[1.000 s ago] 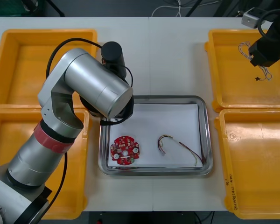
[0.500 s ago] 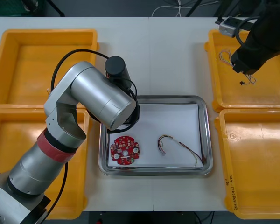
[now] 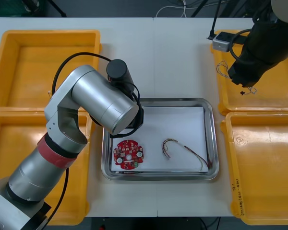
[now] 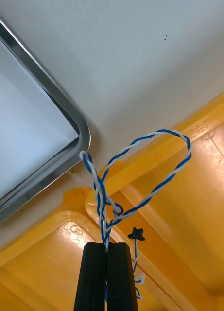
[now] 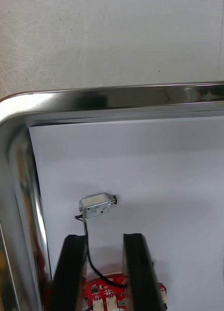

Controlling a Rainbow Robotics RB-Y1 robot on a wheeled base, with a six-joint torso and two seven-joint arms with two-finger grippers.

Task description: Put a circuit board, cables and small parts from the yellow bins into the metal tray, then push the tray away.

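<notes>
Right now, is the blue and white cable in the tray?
Out. The right hand is shut on the blue and white cable above the yellow bins, beside the tray's corner; left hand hovers over the tray.

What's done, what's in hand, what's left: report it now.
Done: the circuit board, the red and yellow cable and a small metal part lie in the metal tray. The left gripper is open, with that part just beyond its fingers. In hand: the right gripper, shut on the blue and white cable, holds it above the far right yellow bin. Left: that cable into the tray, perhaps more parts, then the push.
</notes>
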